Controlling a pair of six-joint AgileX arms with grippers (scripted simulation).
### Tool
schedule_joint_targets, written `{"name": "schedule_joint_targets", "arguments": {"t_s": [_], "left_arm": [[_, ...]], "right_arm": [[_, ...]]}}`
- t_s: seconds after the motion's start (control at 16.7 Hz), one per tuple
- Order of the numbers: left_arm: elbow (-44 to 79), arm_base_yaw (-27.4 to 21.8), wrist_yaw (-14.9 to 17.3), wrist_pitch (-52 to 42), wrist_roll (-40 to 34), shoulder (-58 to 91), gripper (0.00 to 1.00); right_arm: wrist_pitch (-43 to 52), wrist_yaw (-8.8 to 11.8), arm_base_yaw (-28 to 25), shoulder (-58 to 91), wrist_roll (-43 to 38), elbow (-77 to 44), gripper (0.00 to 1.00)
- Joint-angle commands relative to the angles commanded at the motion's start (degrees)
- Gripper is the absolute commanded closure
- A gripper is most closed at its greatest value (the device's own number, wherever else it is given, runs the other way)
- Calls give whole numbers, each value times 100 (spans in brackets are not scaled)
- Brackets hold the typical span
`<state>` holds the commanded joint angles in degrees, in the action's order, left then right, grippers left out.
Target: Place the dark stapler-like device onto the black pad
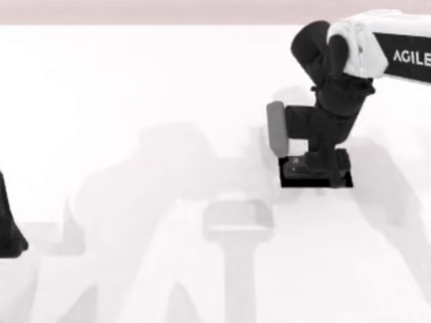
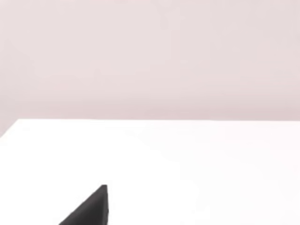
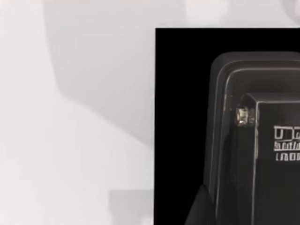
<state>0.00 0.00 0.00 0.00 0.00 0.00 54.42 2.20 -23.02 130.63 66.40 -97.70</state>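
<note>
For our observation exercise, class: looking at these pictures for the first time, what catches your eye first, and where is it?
The right arm stands out first, reaching in from the top view's upper right, its end effector low over the black pad on the table's right side. The stapler lies on that pad, filling much of the right wrist view. The left arm sits parked at the table's left edge.

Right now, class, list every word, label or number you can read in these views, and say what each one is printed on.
"AGILE", cut off by the frame edge: on the right arm.
White lettering in several lines on the dark stapler-like device, lying on the black pad: too blurred to read.
Nothing else is legible.
</note>
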Motion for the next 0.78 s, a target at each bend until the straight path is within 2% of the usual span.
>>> {"name": "schedule_joint_targets", "arguments": {"t_s": [0.18, 0.78], "left_arm": [[0, 0, 0, 0, 0, 0, 0], [0, 0, 0, 0, 0, 0, 0]], "right_arm": [[0, 0, 0, 0, 0, 0, 100], [0, 0, 0, 0, 0, 0, 25]]}}
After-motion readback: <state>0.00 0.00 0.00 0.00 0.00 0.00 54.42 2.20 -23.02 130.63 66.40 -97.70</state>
